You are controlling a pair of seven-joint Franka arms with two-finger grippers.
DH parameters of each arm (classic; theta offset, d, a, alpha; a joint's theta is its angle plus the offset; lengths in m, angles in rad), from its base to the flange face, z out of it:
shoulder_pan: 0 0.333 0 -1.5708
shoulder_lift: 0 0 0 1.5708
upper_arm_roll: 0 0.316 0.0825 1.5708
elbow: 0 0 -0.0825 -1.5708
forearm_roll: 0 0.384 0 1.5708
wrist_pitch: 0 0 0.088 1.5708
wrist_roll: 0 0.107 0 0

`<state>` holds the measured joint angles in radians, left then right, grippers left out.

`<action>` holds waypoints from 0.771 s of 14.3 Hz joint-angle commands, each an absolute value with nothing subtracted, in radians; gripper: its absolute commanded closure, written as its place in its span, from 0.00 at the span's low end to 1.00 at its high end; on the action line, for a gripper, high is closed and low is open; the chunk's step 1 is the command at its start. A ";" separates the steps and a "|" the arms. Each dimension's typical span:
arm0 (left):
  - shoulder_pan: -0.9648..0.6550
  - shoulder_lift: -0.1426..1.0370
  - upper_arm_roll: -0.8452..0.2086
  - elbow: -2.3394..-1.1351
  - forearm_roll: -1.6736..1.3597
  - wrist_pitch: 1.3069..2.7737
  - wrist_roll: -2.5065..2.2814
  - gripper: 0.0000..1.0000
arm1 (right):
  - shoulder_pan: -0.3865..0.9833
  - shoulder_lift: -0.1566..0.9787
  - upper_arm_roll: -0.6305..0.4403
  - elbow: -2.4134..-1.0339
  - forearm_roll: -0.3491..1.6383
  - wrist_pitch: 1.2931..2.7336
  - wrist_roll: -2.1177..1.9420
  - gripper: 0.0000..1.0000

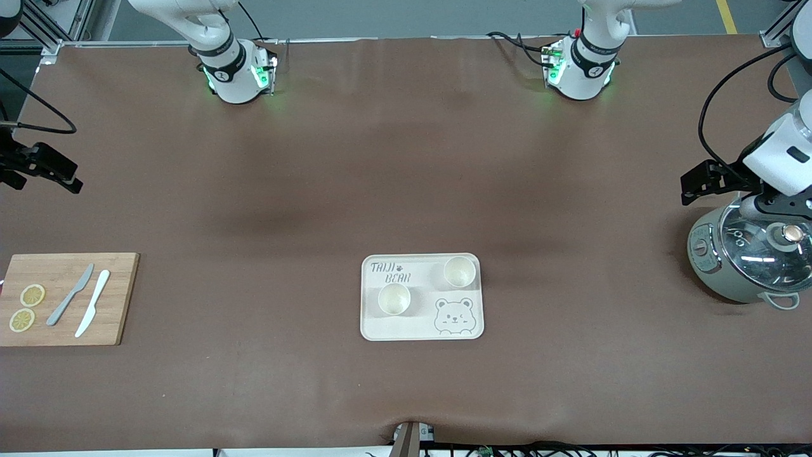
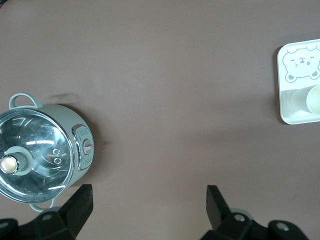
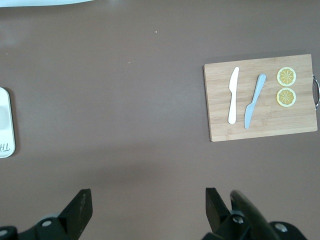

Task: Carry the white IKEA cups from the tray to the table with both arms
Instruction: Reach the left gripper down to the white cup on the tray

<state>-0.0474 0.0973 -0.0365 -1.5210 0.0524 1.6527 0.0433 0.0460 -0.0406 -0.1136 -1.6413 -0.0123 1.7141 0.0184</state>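
Note:
Two white IKEA cups stand upright on the bear-printed tray (image 1: pixel 422 333) in the middle of the table. One cup (image 1: pixel 394 298) is nearer the front camera, and the other cup (image 1: pixel 459 271) is toward the left arm's end. My left gripper (image 2: pixel 150 202) is open and empty, up over the table beside the cooker, well apart from the tray (image 2: pixel 283 85). My right gripper (image 3: pixel 148 202) is open and empty, up over bare table at the right arm's end. Only the tray's edge (image 3: pixel 6 125) shows in the right wrist view.
A grey-green cooker with a glass lid (image 1: pixel 742 257) stands at the left arm's end. A wooden cutting board (image 1: pixel 117 298) lies at the right arm's end, holding a grey knife (image 1: pixel 70 295), a white knife (image 1: pixel 92 303) and two lemon slices (image 1: pixel 32 295).

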 commanded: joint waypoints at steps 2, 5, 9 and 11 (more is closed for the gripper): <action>-0.048 0.109 -0.035 -1.520 0.074 1.675 0.045 0.00 | 0.031 -0.020 -0.107 -1.606 0.006 1.706 0.011 0.00; -0.061 0.117 -0.037 -1.513 0.063 1.709 0.034 0.00 | 0.032 -0.012 -0.107 -1.598 0.008 1.706 0.011 0.00; -0.139 0.247 -0.051 -1.442 0.074 1.721 -0.102 0.00 | 0.034 -0.003 -0.107 -1.591 0.008 1.706 0.011 0.00; -0.195 0.308 -0.052 -1.414 0.072 1.758 -0.205 0.00 | 0.034 -0.003 -0.107 -1.586 0.008 1.706 0.011 0.00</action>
<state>-0.1504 0.2325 -0.0497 -1.4837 0.0524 1.7467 -0.1217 0.0460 -0.0157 -0.1134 -1.6176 -0.0110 1.7145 0.0184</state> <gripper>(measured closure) 0.000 0.000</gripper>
